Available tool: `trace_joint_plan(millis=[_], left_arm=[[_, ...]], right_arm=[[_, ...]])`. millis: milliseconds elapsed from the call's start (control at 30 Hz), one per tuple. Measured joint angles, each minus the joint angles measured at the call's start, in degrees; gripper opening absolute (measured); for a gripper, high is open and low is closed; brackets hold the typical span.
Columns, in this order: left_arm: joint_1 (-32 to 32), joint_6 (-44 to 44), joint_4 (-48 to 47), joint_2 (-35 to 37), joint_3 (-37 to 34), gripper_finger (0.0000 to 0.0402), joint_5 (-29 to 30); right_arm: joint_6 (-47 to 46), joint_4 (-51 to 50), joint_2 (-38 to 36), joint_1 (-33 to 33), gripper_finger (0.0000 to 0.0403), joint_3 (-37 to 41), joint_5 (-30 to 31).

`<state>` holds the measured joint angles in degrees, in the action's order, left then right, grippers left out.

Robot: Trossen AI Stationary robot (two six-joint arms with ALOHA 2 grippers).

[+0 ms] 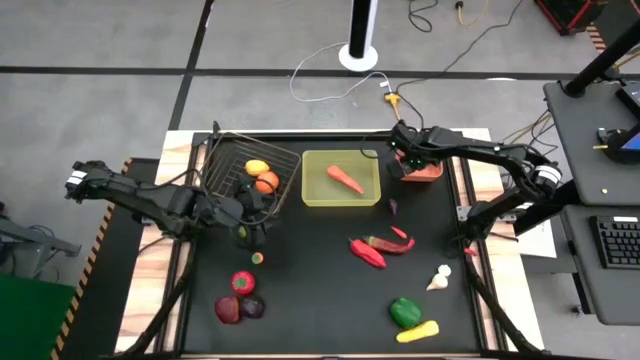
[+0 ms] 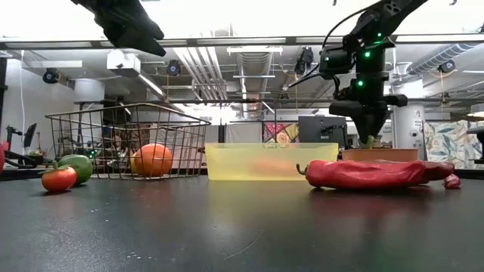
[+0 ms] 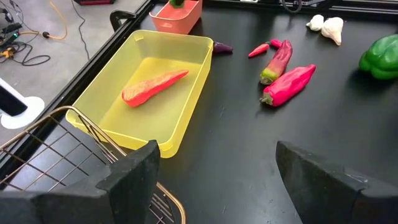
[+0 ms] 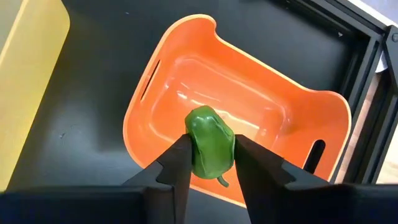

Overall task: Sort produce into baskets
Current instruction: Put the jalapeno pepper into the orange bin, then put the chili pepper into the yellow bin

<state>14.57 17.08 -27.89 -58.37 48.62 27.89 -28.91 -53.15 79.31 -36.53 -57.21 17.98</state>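
Note:
My right gripper (image 4: 211, 163) hangs over the salmon-red bin (image 4: 249, 99) at the table's far right, shut on a small green pepper (image 4: 210, 140). In the low view it (image 2: 368, 134) stands just above the bin's rim (image 2: 378, 154). My left gripper (image 3: 214, 180) waits open beside the wire basket (image 1: 250, 165), which holds a lemon (image 1: 257, 167) and an orange fruit (image 1: 266, 181). An orange carrot (image 1: 345, 179) lies flat in the yellow-green tray (image 1: 312, 195). My right gripper pinches the small green pepper by its two sides (image 4: 198, 149) between its two fingers (image 4: 177, 165). The fingers come from above, pointing steeply down. The pepper sits over the bin's inside, its stem end toward the bin's near wall; whether it touches the bin's floor I cannot tell.
Loose on the black mat lie red peppers (image 1: 368, 252), a small chili (image 1: 400, 233), garlic (image 1: 439, 279), a large green pepper (image 1: 405, 312), a yellow piece (image 1: 418, 330), a tomato (image 1: 242, 282), a dark beet (image 1: 252, 307) and a small round piece (image 1: 257, 257).

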Motion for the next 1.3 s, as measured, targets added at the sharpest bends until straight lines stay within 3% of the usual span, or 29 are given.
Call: trace_joint_plan(millis=[367,700,1300], left_arm=[[0.0,0.0,0.0,0.0,0.0,0.03,0.01],[0.0,0.0,-0.01,0.0,0.0,0.03,0.01],[0.07,0.2,0.01,-4.62,0.0,0.03,-1.68]], right_arm=[[0.41,0.79,-0.08,0.0,0.0165,0.0,-0.02],[1.15,1.31,-3.96,2.32,0.017,-3.66,-1.9],[0.98,1.63,-5.44,24.25,0.0173,-7.16,-4.94]])
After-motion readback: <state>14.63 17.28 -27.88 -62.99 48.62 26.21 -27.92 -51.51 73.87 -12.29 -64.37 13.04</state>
